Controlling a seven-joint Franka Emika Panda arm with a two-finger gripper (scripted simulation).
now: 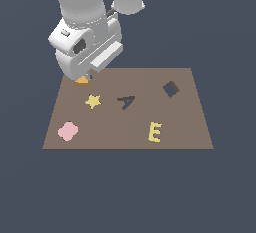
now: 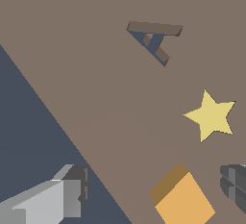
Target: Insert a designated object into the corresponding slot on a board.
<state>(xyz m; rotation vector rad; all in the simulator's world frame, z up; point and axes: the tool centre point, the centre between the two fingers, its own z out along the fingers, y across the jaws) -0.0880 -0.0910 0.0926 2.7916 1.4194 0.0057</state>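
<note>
Simulated scene, flat brown board (image 1: 127, 127), featureless backdrop

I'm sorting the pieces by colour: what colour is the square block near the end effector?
Orange; the square block shows best in the wrist view.

Flat even simulator light, no cast shadows, no glare; both views sharp, undistorted.

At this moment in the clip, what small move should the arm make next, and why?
Probably turn the wrist to line the fingers up with the orange block and move down around it. The wrist view shows the block between two spread fingers, neither touching it, and it sits on the board near the far corner on the exterior view's left. The diamond slot is empty, so lining up to grip comes first.
</note>
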